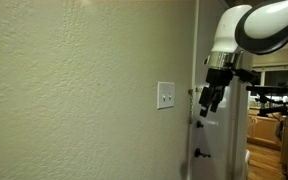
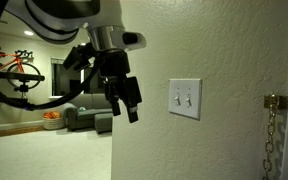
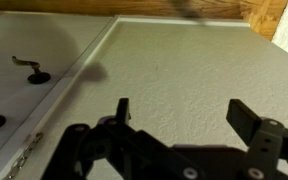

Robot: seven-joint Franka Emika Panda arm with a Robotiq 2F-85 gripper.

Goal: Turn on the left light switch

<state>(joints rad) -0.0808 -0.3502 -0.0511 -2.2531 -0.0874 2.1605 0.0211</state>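
Black two-fingered robot gripper [image 2: 126,108] is hovering beside the small white square wall plate [image 2: 185,99], apart from the tiny left light switch [image 2: 178,99]; its jaws are standing wide open, gripping nothing.

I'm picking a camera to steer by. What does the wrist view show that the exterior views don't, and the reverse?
Only the wrist view: a brown strip along the top, and the gap between the open fingers. Only the exterior views: the wall plate with the left light switch. Shared: the gripper, the textured wall, and dark door hardware.
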